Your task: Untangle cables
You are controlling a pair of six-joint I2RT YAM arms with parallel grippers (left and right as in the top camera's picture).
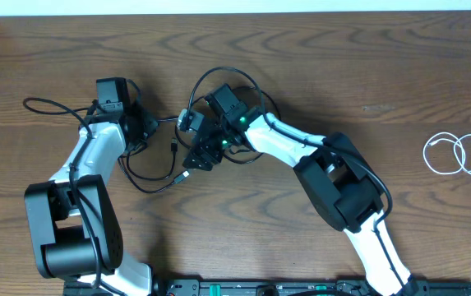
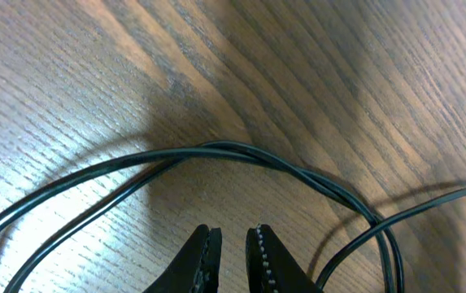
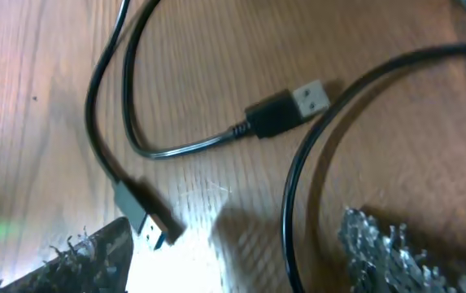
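White cable [image 1: 457, 154] lies free, well apart from the right gripper [image 1: 196, 156]; black cables [image 2: 224, 148] beside it look crossed, we judge. Right jaws gape astride one of them, unclamped; left gripper [image 2: 233, 244] nearly closed, empty.

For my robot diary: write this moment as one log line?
left gripper: nearly shut, nothing between | right gripper: open over black cables | white cable: apart

One camera looks straight down from high above the table [image 1: 342, 74]; both wrist cameras peer close at the table's middle, sharing its black cables [image 1: 149, 190].
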